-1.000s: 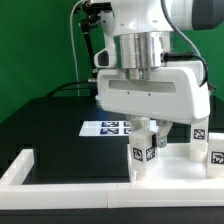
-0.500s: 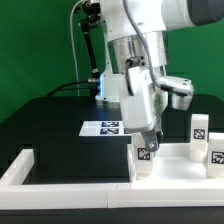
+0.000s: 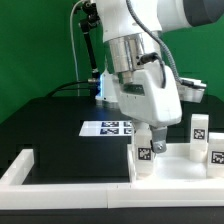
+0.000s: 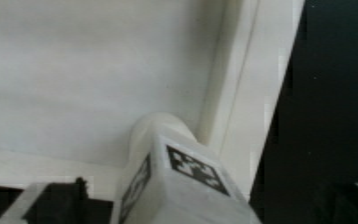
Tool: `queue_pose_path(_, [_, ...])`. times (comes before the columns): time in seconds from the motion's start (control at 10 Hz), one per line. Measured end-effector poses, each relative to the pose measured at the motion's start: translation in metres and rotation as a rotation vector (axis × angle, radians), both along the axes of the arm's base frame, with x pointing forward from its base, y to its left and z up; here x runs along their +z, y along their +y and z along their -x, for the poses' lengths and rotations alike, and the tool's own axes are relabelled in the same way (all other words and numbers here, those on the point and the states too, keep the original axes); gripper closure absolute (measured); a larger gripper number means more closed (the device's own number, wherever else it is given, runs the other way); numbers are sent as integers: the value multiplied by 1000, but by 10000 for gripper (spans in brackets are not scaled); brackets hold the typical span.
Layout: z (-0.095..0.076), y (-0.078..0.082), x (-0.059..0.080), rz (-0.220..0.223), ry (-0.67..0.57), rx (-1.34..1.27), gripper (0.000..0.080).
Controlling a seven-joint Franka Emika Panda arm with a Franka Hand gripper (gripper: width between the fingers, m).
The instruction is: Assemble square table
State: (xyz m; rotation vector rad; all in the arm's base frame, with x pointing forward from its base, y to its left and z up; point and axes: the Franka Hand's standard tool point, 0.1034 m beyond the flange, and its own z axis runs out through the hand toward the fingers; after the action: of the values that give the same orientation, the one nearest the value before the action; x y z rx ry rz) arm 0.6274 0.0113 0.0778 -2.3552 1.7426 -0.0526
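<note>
The white square tabletop (image 3: 185, 166) lies at the exterior view's right, inside the border rails. A short white leg (image 3: 145, 157) with a black-and-white tag stands upright at its near corner. My gripper (image 3: 151, 141) comes down from above and is open around this leg's upper part. Two more tagged legs stand further right, one at the back (image 3: 199, 128) and one at the edge (image 3: 217, 150). In the wrist view the leg (image 4: 190, 168) rises over the tabletop's flat face (image 4: 87, 80) beside its raised rim (image 4: 247, 70). A dark fingertip (image 4: 55, 203) shows beside the leg.
The marker board (image 3: 108, 128) lies on the black table behind the leg. Long white border rails run along the front (image 3: 70, 173) and the exterior view's left (image 3: 18, 166). A green backdrop and cables stand behind the arm.
My hand has turned about its vertical axis over the leg, from broadside to angled. The leg stays upright in the same corner, and the other legs have not moved.
</note>
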Motion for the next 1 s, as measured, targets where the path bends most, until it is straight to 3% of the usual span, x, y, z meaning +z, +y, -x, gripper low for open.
queue_pose_path(0.2, [0,-1,0,22,-17,122,153])
queue_pose_path(0.5, [-1,-12,2,144,-54,675,151])
queue_pose_path(0.7, [0,-13,1,149,-55,663,151])
queue_pose_path(0.8, [0,-13,0,147,-54,648,245])
queue_pose_path(0.9, [0,-13,0,142,-49,614,245])
queue_pose_path(1.0, [0,-13,0,131,-38,532,419])
